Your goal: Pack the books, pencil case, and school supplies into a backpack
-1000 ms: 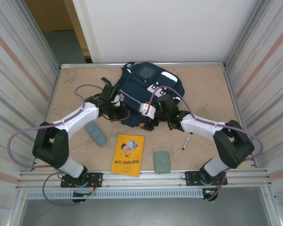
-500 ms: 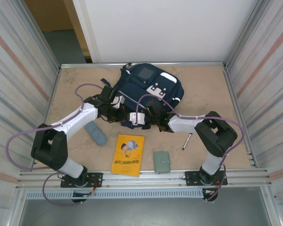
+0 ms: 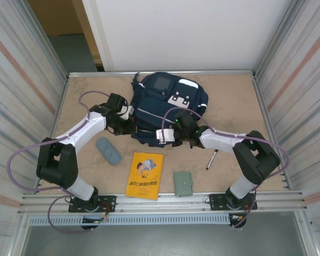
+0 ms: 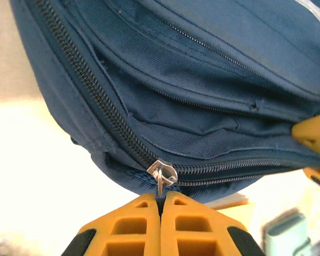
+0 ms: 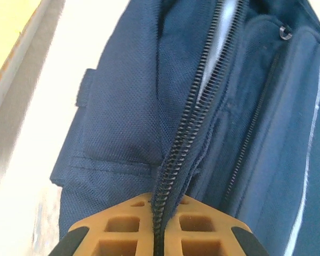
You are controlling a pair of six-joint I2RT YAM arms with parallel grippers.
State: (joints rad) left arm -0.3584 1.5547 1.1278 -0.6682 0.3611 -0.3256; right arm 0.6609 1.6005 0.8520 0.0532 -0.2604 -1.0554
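Observation:
The navy backpack [image 3: 168, 104] lies at the back middle of the table. My left gripper [image 3: 132, 127] is at its near left edge, shut on the metal zip pull [image 4: 161, 173]; the slider sits on the main zip just above my fingertips [image 4: 161, 200]. My right gripper [image 3: 161, 136] is at the near edge, shut on the zip edge of the backpack [image 5: 165, 192], with zip teeth and fabric pinched between the pads. The yellow book [image 3: 144, 175], the slate-blue pencil case [image 3: 108, 150], the black marker [image 3: 212, 159] and the grey-green booklet [image 3: 183, 183] lie on the table in front.
Corrugated walls close in the table on the left and right, and a white panel stands behind it. A metal rail [image 3: 160, 200] with the arm bases runs along the near edge. The right gripper's orange fingers [image 4: 314, 138] show at the right of the left wrist view.
My right gripper was open a second ago and has shut on the backpack's zip edge. The backpack has stayed in about the same place. My left gripper has moved left with the zip pull.

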